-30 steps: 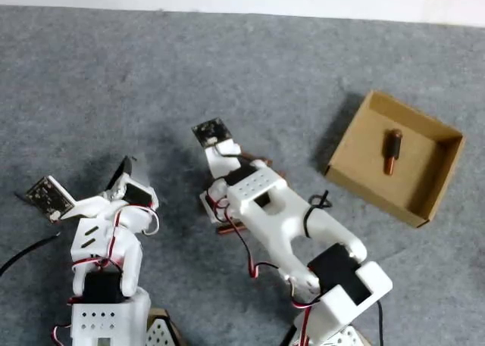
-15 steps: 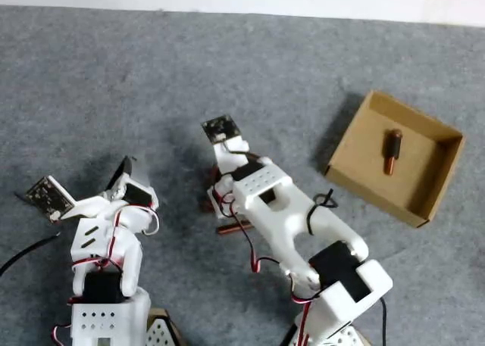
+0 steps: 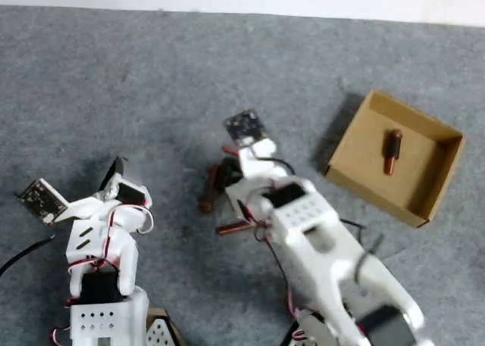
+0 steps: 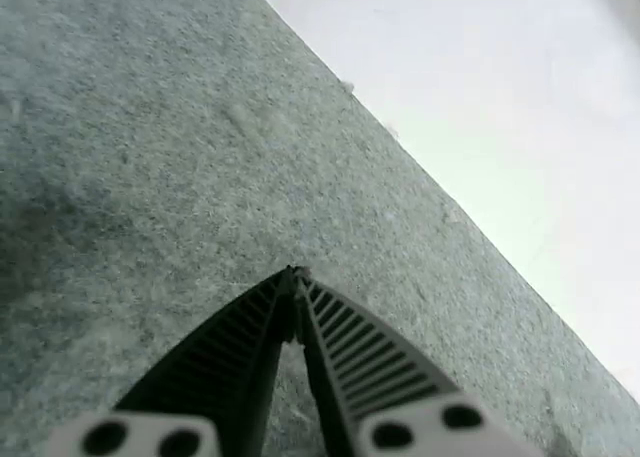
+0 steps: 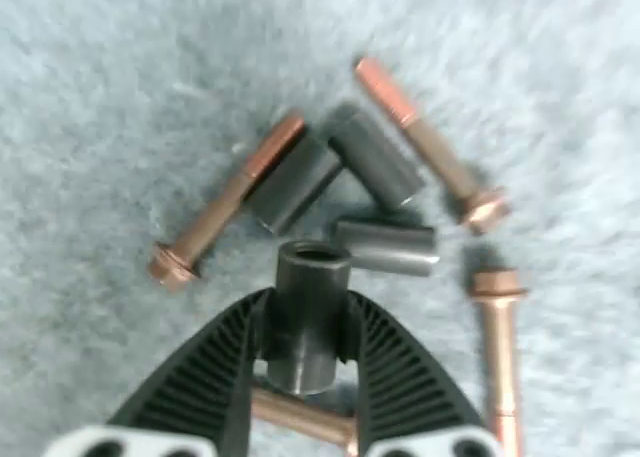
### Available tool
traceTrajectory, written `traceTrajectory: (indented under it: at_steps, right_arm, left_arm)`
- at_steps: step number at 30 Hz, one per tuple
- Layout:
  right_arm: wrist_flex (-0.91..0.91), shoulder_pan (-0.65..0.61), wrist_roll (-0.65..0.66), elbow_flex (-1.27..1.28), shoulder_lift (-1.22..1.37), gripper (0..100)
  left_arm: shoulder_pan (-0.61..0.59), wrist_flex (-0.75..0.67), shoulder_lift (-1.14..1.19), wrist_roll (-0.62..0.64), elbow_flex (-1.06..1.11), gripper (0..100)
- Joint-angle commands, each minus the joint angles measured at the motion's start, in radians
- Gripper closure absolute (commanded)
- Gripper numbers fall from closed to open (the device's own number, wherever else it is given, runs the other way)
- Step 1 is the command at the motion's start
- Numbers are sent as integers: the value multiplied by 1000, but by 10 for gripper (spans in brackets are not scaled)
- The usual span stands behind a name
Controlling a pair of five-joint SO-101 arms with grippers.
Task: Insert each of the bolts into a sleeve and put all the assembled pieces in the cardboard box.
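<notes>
Looking down, we've got the grey felt table (image 3: 114,73), and on it the cardboard box (image 3: 424,168) with one assembled piece (image 3: 392,151) lying inside. Well away from the box, the left gripper (image 4: 297,277) is pinched together on nothing. Nearer the box, the right gripper (image 5: 307,307) clamps a dark sleeve (image 5: 312,267), right at the pile of loose sleeves (image 5: 385,247) and copper bolts (image 5: 225,202).

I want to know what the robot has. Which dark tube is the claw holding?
The sleeve pinched in the right gripper, open end facing the camera. The other three sleeves lie loose on the carpet.
</notes>
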Motion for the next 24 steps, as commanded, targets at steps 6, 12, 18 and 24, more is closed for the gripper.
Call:
traceTrajectory:
  at_steps: [6,12,18,24]
  right_arm:
    - [-147,22,75,275,-443,994]
    - [-143,48,75,443,-728,994]
    - [-139,131,75,585,-963,994]
    - [-136,171,71,657,-1113,994]
  left_arm:
    - [116,23,2,-141,-2,993]
    - [266,124,10,-255,-70,993]
    - [371,123,13,-339,-87,993]
    - [380,101,13,-339,-91,993]
